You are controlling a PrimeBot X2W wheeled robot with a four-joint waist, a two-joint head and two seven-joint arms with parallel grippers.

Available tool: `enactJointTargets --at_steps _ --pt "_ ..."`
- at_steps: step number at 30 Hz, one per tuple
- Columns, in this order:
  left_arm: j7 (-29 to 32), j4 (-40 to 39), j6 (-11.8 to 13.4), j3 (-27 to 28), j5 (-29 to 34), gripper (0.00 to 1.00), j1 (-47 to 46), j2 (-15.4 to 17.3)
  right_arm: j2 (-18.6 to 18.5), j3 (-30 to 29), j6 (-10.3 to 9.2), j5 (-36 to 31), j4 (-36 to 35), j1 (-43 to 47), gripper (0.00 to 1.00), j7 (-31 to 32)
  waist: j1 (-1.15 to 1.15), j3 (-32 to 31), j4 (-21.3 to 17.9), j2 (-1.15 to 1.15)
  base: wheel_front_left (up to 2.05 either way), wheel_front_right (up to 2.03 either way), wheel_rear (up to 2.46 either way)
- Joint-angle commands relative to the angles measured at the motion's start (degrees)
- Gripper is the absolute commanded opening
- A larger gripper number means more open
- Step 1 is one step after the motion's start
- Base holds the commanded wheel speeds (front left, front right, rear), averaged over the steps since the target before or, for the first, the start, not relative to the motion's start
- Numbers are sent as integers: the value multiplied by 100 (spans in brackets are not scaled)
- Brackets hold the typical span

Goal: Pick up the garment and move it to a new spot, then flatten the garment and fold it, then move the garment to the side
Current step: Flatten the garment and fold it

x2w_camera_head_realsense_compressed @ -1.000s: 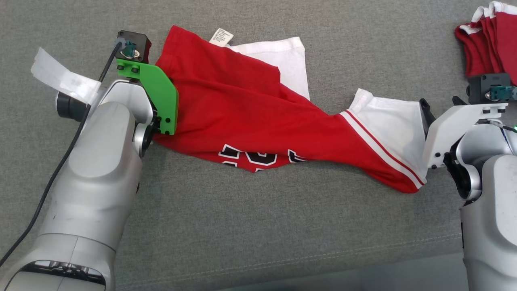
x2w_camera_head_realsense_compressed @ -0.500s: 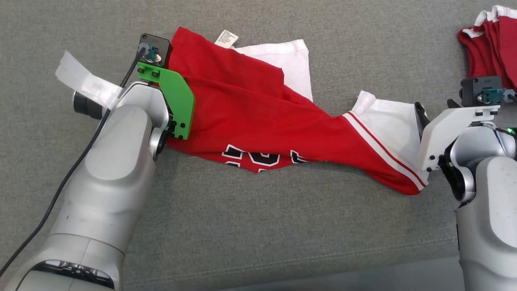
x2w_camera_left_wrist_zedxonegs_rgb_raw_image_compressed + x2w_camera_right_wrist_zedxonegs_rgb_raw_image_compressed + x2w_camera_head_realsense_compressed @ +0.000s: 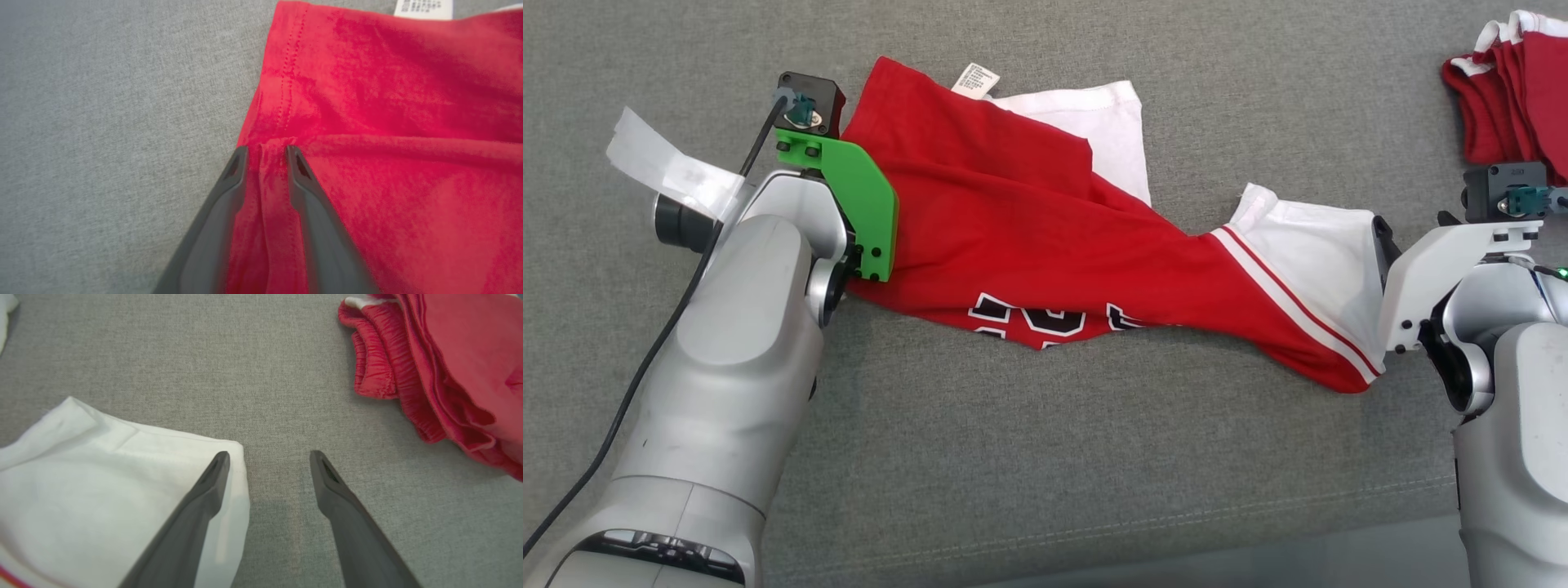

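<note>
The left gripper (image 3: 265,153) is pinching a raised ridge of red cloth at the hem, its jaws narrowed onto the fold between them. The right gripper (image 3: 269,457) is standing wide and holding nothing: one finger is hovering over the white corner, the other over bare grey cushion (image 3: 286,375). The garment (image 3: 1029,245), a red jersey with white panels, is lying twisted on the cushion, its long axis running from one gripper to the other. Each arm is sitting at its own end of the garment, so the right one probably needs that white corner before any lift. A pile of red clothes (image 3: 1515,90) is lying beyond the garment's right end, well apart.
</note>
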Motion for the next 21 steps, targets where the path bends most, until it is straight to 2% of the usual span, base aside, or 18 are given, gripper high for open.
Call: enactJointTargets --at_steps 1,2,3,4,5,16,21 --pt "45 20 -3 -5 -47 45 120 43 -33 -29 -9 -67 10 66 100 12 0 -2 22 0 0 0 0" --pt "46 12 -18 -5 -56 41 120 40 -38 -34 -9 -71 10 66 100 27 0 4 27 0 0 0 0" --pt "39 -2 -26 -9 -68 28 113 35 -37 -34 -9 -71 11 61 100 40 0 14 30 0 0 0 0" --pt "30 -19 -38 -12 -92 6 109 27 -33 -24 -9 -68 12 40 100 50 0 34 30 0 0 0 0" --pt "14 -34 -42 -13 -98 0 98 18 -25 -17 -9 -64 14 6 100 48 0 57 27 0 0 0 0" --pt "-67 -37 -14 -98 -189 0 6 -73 -37 -188 -9 -48 433 -363 100 26 0 245 90 0 0 0 0" --pt "-103 -22 -8 -131 -215 0 -27 -89 -14 -77 -6 71 724 -407 100 101 0 281 131 0 0 0 0"
